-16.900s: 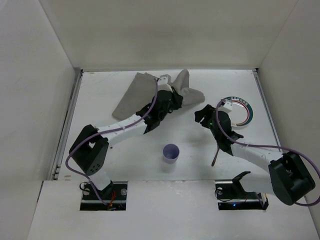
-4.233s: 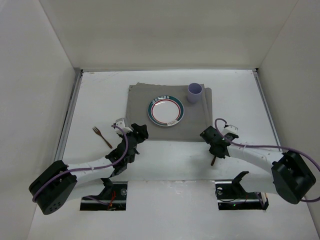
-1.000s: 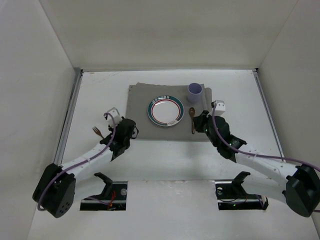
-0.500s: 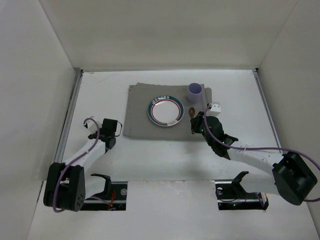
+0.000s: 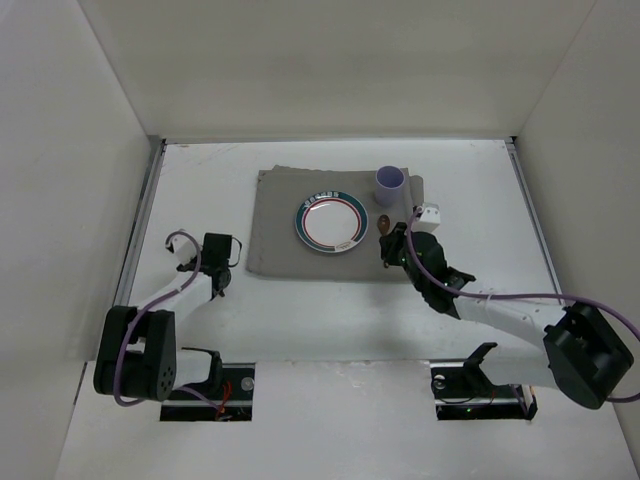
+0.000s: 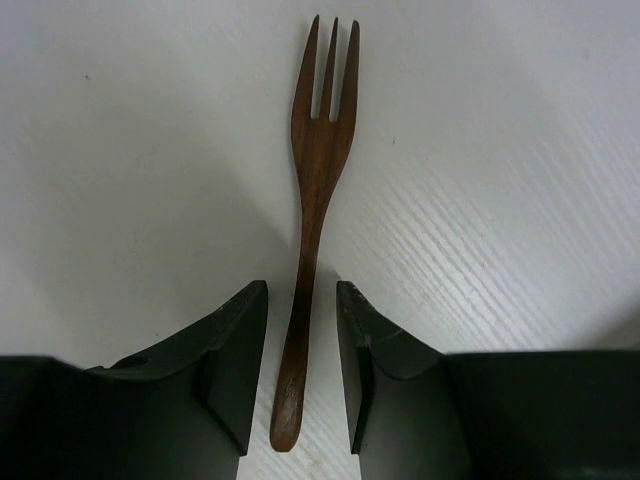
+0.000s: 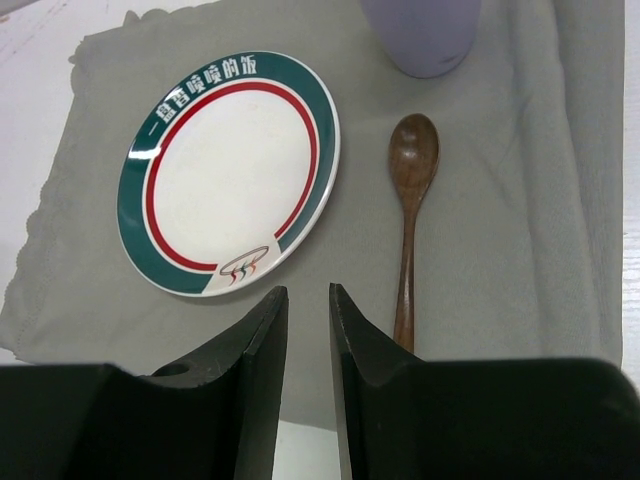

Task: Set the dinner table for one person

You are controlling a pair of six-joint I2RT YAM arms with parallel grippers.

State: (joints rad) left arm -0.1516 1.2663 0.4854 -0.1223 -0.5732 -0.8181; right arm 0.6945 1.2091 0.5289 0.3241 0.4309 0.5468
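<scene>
A dark wooden fork (image 6: 318, 150) lies flat on the white dinner table (image 5: 470, 200), left of the grey mat (image 5: 275, 215). My left gripper (image 6: 302, 290) is open, its jaws astride the fork's handle with a gap on each side. From above, the left gripper (image 5: 216, 262) hides the fork. On the mat sit a green-and-red rimmed plate (image 7: 230, 170), a lilac cup (image 7: 422, 35) and a wooden spoon (image 7: 408, 220). My right gripper (image 7: 307, 290) is narrowly open and empty above the mat's near edge, just left of the spoon's handle.
Upright white walls close in the table on the left, back and right, with thin metal strips (image 5: 143, 230) along the side edges. The cup (image 5: 390, 184) and the spoon's bowl (image 5: 382, 222) cluster on the mat's right half.
My left gripper has swung left, away from the mat's edge, and now straddles the fork. My right gripper has shifted slightly to just left of the spoon's handle end. The spoon, plate and cup have not moved.
</scene>
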